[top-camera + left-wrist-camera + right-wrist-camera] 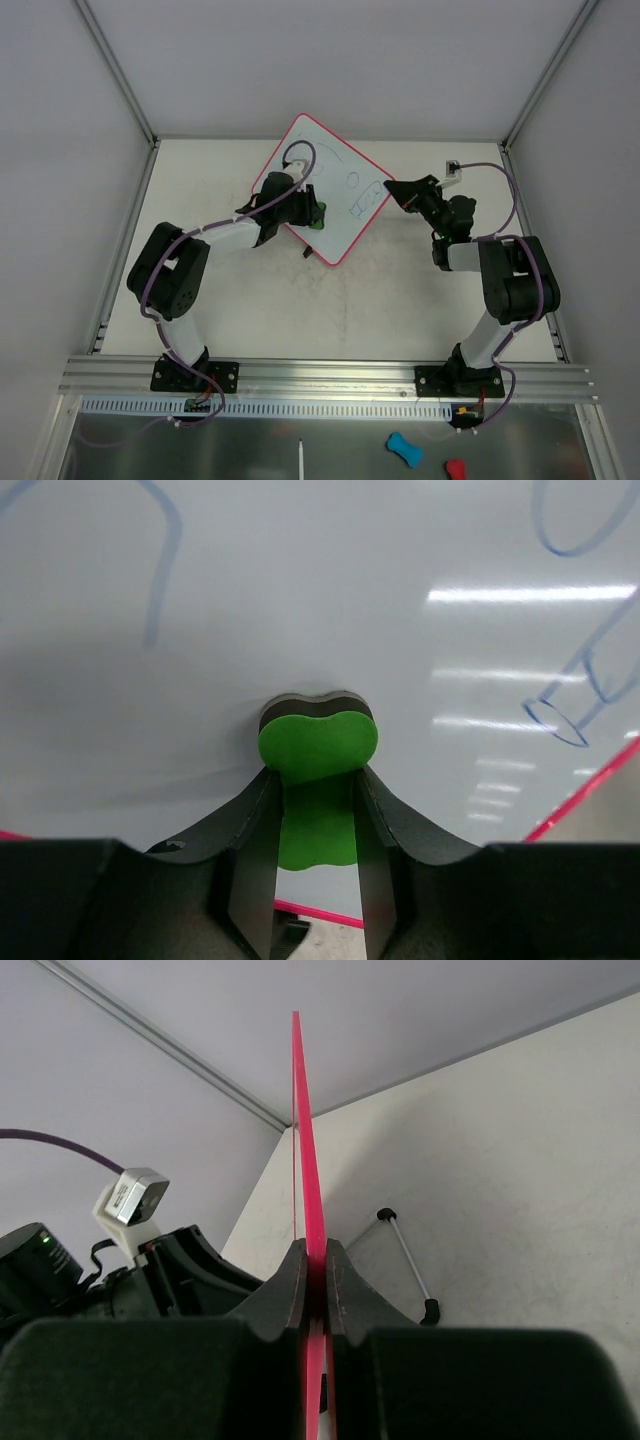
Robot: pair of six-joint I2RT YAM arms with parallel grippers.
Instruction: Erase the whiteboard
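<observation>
The whiteboard [338, 222] lies tilted like a diamond at the table's back, pink-framed, with blue scribbles [362, 200] on its right part. My left gripper [312, 212] is shut on a green eraser [318, 216] near the board's lower left edge. In the left wrist view the eraser [318, 742] presses flat on the board [300, 600], held by my left gripper [316, 780], with blue lines [568, 712] to the right and at top left. My right gripper [396, 190] is shut on the board's right corner. The right wrist view shows its jaws clamped on the pink edge [303, 1110].
The board's thin wire stand with black feet [430, 1310] lies on the table behind it. Enclosure posts and walls close in the back and sides. A blue object [403, 448], a red object [455, 468] and a white stick [300, 460] lie on the metal shelf below the rail.
</observation>
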